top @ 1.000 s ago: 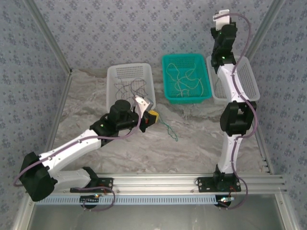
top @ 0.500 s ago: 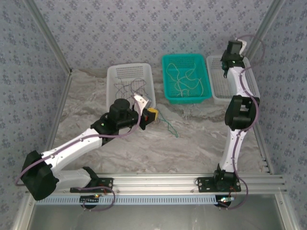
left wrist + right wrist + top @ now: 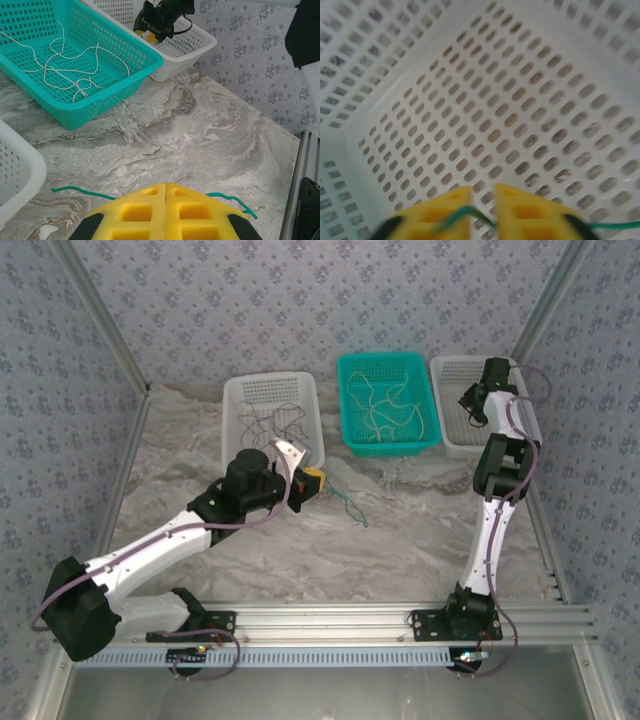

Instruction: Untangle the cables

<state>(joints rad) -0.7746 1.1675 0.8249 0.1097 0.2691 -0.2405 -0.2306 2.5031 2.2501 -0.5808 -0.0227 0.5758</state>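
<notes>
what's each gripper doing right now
left gripper: closed, holding a green cable.
right gripper: slightly open over the white basket, with a second green cable lying across the gap.

I see the marbled table [image 3: 420, 540] carrying three baskets along its far side: left white basket [image 3: 232, 430], teal basket [image 3: 344, 400], right white basket [image 3: 441, 405]. A dark green cable [image 3: 352, 508] trails on bare marble.
</notes>
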